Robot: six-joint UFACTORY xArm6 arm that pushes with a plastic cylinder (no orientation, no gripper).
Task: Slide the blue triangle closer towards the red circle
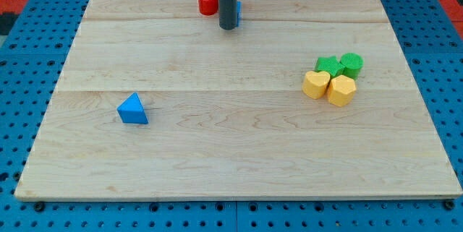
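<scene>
- No brand, label or writing can be read anywhere in the view.
- The board (239,152) is pale wood with planks running left to right; it is wider at the view's bottom than at the top.
- Under and around it lies a blue pegboard (434,58) dotted with holes, with a red patch showing at the view's top corners.
- The rod comes down from the view's top, and my tip (228,27) sits near the board's top edge. The rod has no jaws, so none are spread or pressed together.
- The red circle (207,2) stands just to the left of the rod, near the top edge.
- A blue block (238,11) peeks out from behind the rod's right side; its shape cannot be made out.
- The blue triangle (133,109) lies alone in the left half of the board, well apart from the red circle and from my tip.
- On the right sits a tight cluster: a green star (330,66) and a green circle (352,63) behind, a yellow heart (315,84) and a yellow block (341,90) in front, all touching or nearly so.
</scene>
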